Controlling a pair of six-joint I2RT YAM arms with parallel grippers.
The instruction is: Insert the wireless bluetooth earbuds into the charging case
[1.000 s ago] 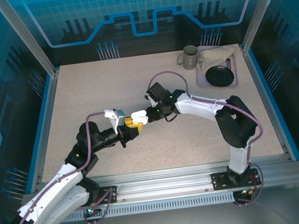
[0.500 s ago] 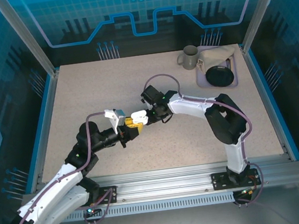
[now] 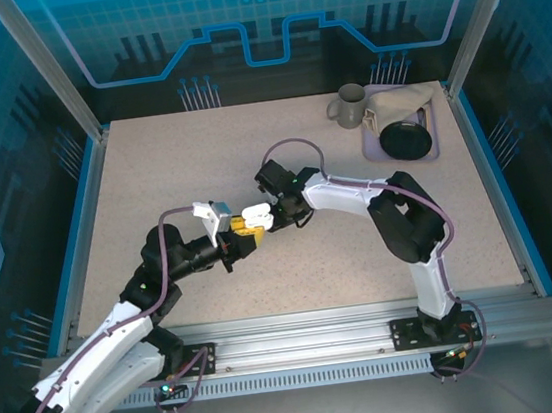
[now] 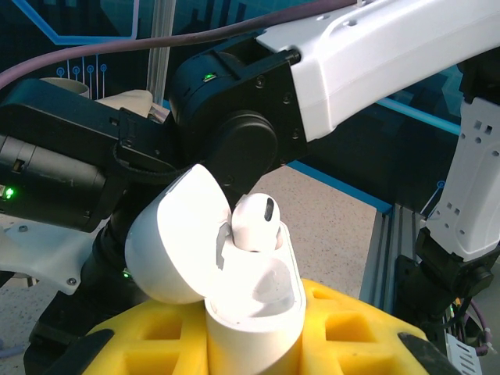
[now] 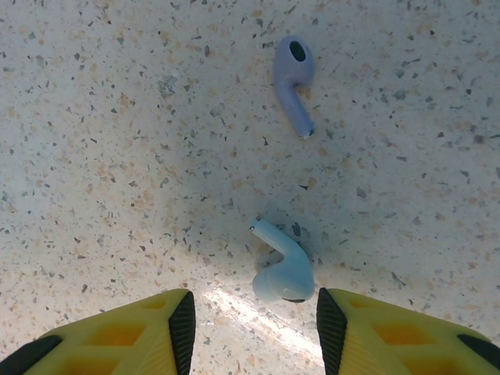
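Note:
My left gripper (image 3: 242, 234) is shut on the white charging case (image 4: 254, 312), which stands upright between its yellow fingers (image 4: 355, 328). The case lid (image 4: 176, 234) is swung open, and one white earbud (image 4: 254, 223) sits in the far slot. In the top view the case (image 3: 255, 215) is at mid-table, and my right gripper (image 3: 281, 209) hangs just right of it. In the right wrist view my right gripper (image 5: 256, 328) is open, pointing down at the table. A pale white earbud (image 5: 283, 269) lies between its fingertips, untouched. A lavender earbud (image 5: 293, 82) lies farther ahead.
A grey mug (image 3: 349, 107) stands at the back right. Beside it a lavender tray (image 3: 435, 152) holds a black bowl (image 3: 407, 138) and a beige cloth (image 3: 399, 103). The right arm's wrist crowds close behind the open case (image 4: 234, 141).
The right arm has lowered its gripper a little, closer to the table. The left arm and the case have stayed still.

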